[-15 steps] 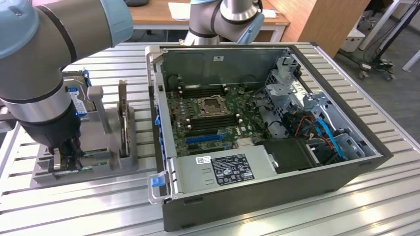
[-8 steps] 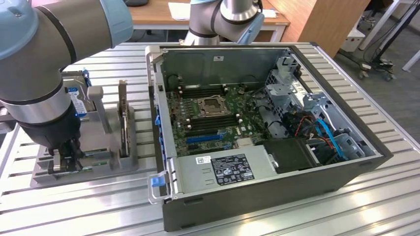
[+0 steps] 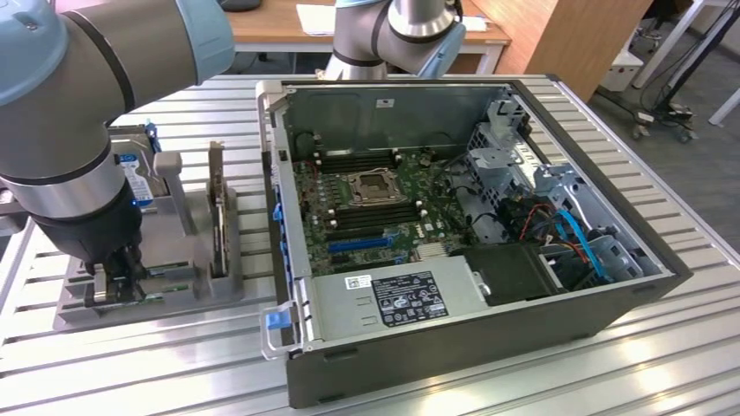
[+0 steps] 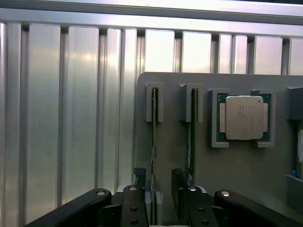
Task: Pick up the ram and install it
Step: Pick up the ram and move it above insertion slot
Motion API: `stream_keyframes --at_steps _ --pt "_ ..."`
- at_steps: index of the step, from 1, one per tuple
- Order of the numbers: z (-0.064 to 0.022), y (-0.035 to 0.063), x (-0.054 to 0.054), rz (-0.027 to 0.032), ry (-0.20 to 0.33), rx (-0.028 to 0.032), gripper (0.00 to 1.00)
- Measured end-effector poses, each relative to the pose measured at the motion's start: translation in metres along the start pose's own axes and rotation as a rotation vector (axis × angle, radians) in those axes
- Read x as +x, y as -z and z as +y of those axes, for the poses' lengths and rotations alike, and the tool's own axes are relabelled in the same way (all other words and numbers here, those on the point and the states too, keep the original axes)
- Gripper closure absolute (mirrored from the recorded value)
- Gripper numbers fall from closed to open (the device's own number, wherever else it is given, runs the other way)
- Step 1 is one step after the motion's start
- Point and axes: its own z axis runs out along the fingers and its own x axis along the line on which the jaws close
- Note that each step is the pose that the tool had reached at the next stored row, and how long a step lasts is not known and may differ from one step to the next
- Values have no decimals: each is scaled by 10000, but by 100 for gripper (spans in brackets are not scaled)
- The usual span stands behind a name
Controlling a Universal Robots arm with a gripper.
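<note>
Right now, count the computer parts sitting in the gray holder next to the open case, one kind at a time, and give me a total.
RAM sticks: 2
Processor: 1
Expansion card: 1
Hard drive: 1
Total: 5

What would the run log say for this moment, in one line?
gripper: open | position: astride ram in holder | ram: not gripped | computer case: lid off
</note>
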Motion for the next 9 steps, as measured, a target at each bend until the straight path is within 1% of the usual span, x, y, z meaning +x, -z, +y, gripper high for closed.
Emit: stream_keyframes --at_steps 9 --pt "0 -4 2 0 0 0 64"
